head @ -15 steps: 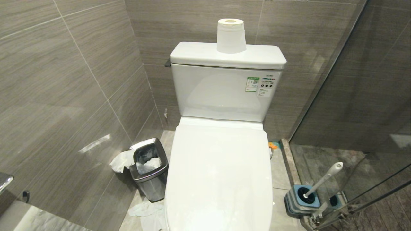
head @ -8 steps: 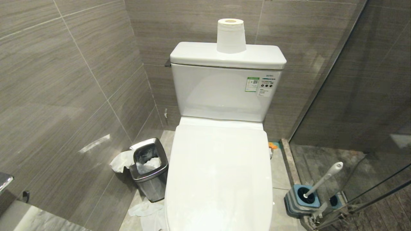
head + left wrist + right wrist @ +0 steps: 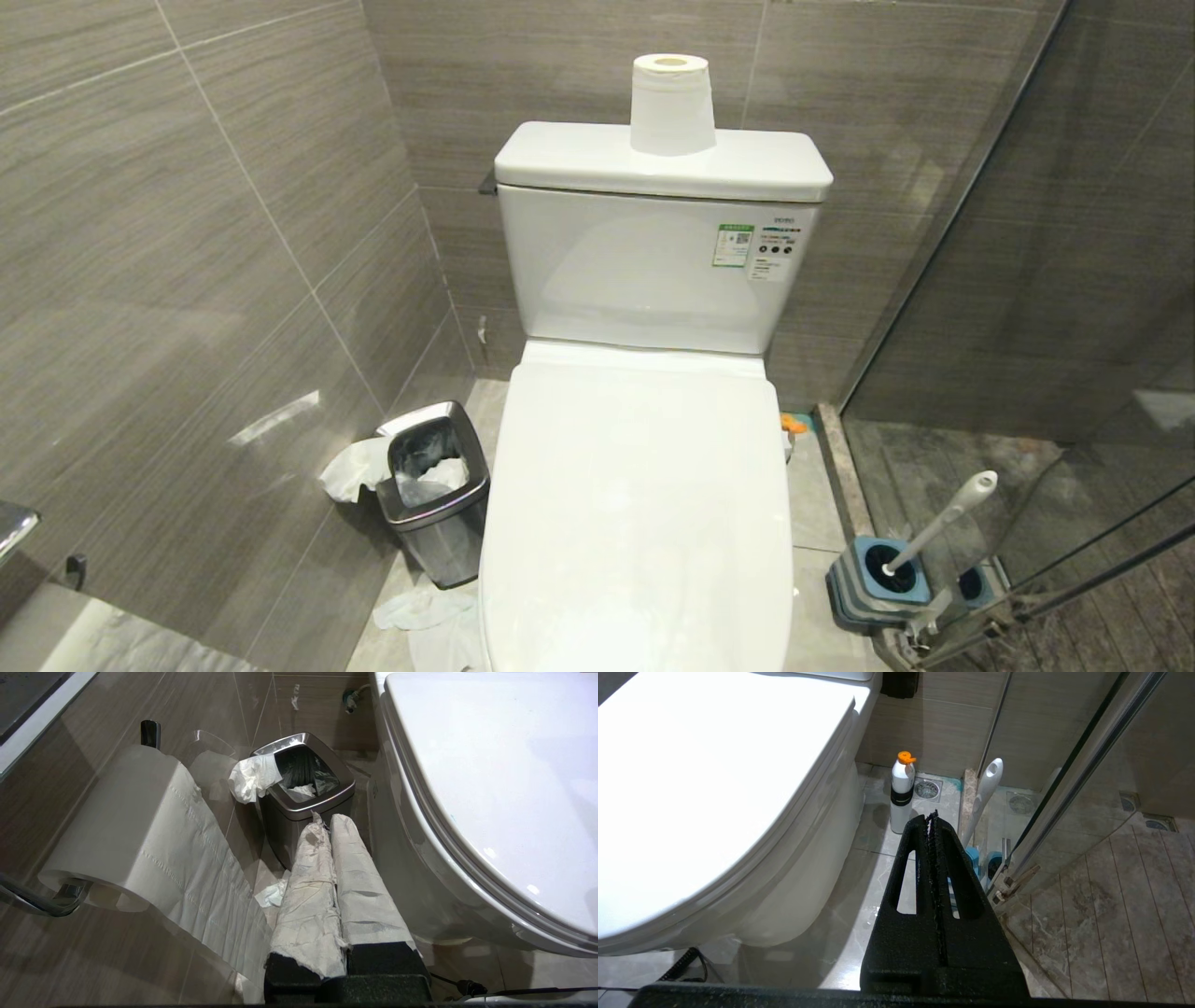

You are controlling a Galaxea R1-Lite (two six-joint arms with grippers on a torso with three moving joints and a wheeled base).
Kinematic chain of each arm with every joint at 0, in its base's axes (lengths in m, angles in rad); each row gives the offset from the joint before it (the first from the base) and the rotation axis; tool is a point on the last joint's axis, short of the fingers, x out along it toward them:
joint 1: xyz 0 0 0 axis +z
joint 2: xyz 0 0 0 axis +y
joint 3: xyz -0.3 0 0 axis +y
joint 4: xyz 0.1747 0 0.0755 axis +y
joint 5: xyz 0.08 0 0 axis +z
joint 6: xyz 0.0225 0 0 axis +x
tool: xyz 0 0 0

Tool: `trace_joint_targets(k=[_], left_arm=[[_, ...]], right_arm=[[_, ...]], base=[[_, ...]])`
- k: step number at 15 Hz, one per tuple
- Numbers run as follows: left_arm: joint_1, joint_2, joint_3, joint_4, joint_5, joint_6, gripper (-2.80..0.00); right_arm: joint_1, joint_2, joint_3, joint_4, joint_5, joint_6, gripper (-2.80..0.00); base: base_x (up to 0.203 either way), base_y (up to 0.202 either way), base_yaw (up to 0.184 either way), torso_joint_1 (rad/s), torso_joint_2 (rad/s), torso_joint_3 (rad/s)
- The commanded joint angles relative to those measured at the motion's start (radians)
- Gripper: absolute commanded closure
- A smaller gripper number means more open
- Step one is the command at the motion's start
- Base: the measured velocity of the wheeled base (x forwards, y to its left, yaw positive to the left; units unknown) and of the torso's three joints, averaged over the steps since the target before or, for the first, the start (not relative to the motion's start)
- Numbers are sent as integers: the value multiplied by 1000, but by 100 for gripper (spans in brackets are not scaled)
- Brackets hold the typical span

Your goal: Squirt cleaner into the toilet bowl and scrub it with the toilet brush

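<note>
The glossy white ceramic toilet bowl (image 3: 635, 504) sits centred, lid down. The slim white-handled toilet brush (image 3: 938, 525) stands in its grey-and-blue square holder (image 3: 873, 583) at four o'clock. Left gripper (image 3: 327, 821), paper-wrapped, and black right gripper (image 3: 933, 817) are both pressed together, empty.

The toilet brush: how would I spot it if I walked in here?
Face the white toilet, lid shut. On the floor to its right, by the glass shower screen, sits a square grey-and-blue holder. The toilet brush leans out of it: the only slim white handle with a rounded knob.
</note>
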Motion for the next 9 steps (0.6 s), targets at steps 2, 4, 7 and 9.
trace_joint_targets(k=[2, 4, 7, 9], left_arm=[[0, 0, 1, 0, -1, 0, 0], [0, 0, 1, 0, -1, 0, 0], [0, 0, -1, 0, -1, 0, 0], [0, 0, -1, 0, -1, 0, 0]], right_arm=[[0, 0, 0, 0, -1, 2, 0], [0, 0, 0, 0, -1, 4, 0], [0, 0, 0, 0, -2, 5, 0], [0, 0, 0, 0, -3, 7, 0]], base=[[0, 0, 0, 0, 0, 0], [0, 0, 0, 0, 0, 0], [0, 0, 0, 0, 0, 0], [0, 0, 0, 0, 0, 0]])
